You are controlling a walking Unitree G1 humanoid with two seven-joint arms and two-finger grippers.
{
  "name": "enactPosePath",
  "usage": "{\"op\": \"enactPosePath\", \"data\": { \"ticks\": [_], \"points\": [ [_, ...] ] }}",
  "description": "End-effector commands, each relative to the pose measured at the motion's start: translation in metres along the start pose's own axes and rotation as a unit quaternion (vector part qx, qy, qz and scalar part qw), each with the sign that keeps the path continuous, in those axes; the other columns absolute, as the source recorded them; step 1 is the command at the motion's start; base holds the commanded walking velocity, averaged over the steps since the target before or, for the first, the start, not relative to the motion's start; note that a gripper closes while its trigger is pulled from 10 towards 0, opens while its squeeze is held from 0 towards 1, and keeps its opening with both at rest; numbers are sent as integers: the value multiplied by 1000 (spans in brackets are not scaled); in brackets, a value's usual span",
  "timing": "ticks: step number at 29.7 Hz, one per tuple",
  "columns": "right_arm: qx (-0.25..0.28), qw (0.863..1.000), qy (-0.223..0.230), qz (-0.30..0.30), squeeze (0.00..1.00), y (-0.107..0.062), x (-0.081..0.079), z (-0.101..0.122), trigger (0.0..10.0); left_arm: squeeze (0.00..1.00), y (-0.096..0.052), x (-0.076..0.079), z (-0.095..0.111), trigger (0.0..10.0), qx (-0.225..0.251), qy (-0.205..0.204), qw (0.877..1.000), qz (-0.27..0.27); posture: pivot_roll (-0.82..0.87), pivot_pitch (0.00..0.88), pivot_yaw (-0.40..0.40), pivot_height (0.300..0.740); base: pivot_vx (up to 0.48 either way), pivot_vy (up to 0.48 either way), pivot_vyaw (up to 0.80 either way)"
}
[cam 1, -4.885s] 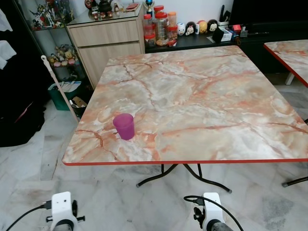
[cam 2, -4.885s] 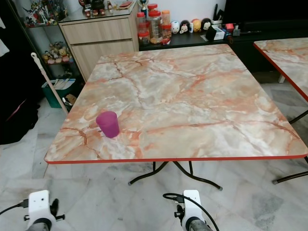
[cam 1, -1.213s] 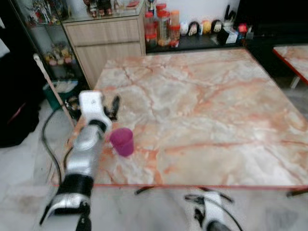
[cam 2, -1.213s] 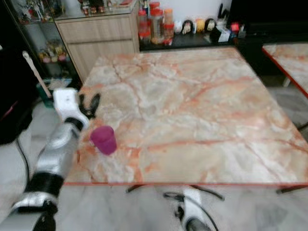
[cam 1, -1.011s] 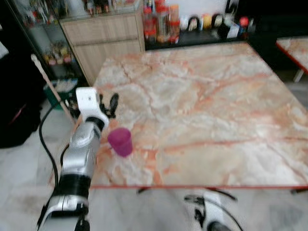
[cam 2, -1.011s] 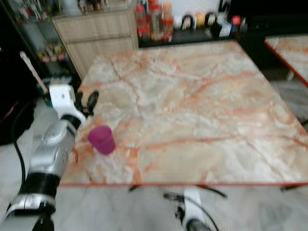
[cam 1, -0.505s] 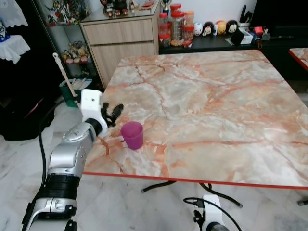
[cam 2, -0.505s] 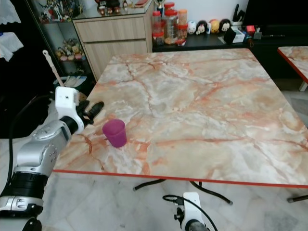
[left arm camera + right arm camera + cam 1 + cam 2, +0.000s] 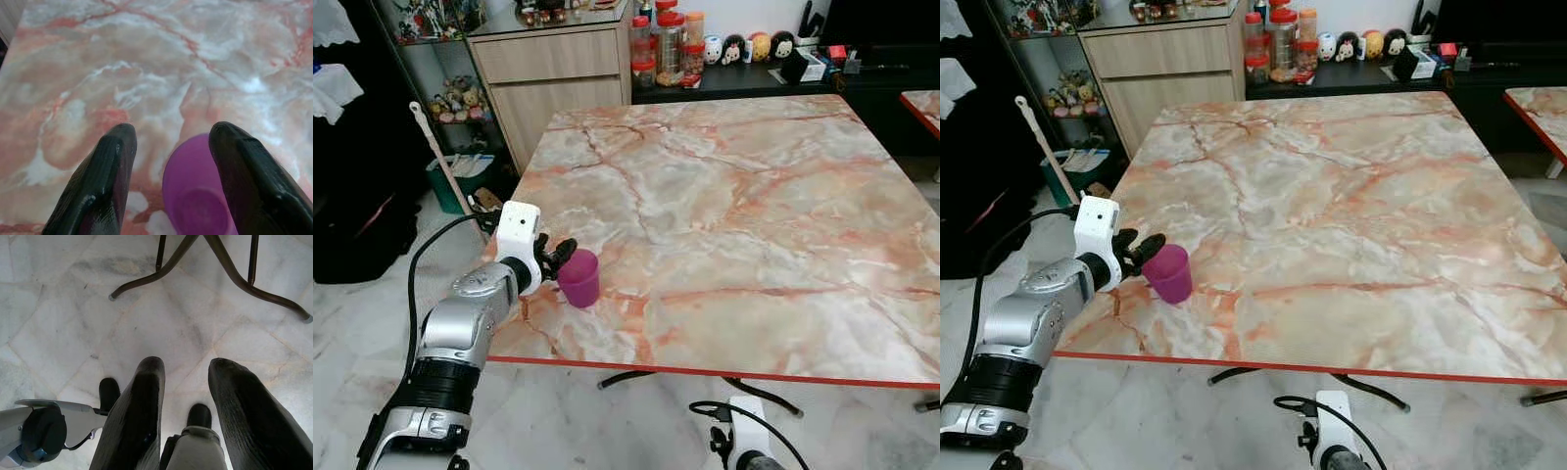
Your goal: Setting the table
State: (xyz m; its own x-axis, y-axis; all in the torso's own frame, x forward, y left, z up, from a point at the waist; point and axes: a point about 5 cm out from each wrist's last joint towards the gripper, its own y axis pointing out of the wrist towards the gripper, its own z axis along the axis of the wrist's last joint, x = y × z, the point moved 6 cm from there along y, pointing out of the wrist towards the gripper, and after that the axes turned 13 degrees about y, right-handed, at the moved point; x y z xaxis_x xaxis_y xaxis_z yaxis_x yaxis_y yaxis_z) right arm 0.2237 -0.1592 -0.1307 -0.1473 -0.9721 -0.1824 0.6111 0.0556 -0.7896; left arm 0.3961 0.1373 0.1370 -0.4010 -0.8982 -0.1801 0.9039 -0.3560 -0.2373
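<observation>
L gripper sits at the near-left part of the table, fingers spread wide, tips right at the cup. In the wrist view the cup's open mouth is partly between the two fingers, off toward one of them; not pinched, contact can't be confirmed. Cup is upright, purple, near the table's front-left edge. R gripper hangs idle below table height, pointing at the floor, fingers apart, holding nothing. Progress, imo: early. One cup out, no plates or cutlery on the marble; grasp not made, cup not placed at a seat.
</observation>
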Motion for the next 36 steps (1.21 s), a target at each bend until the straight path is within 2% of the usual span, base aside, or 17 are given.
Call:
{"op": "enactPosePath", "data": {
  "ticks": [1, 20, 36],
  "points": [
    [-7, 1000, -3, 5, 0, 0, -4, -4, 10000, 0, -2, -4, -11, 10000, -24, 6, 1000, 4, -119, 0, 106, 740, 0, 0, 0],
    [-9, 1000, -1, 4, 0, 0, -3, -4, 10000, 0, -2, -4, -14, 10000, -37, 27, 999, -7, -115, 0, 104, 740, 0, 0, 0],
    [-3, 1000, 2, -1, 0, 0, -1, -2, 10000, 0, 3, 8, -18, 10000, -48, 35, 998, -23, -124, 0, 107, 740, 0, 0, 0]
  ]
}}
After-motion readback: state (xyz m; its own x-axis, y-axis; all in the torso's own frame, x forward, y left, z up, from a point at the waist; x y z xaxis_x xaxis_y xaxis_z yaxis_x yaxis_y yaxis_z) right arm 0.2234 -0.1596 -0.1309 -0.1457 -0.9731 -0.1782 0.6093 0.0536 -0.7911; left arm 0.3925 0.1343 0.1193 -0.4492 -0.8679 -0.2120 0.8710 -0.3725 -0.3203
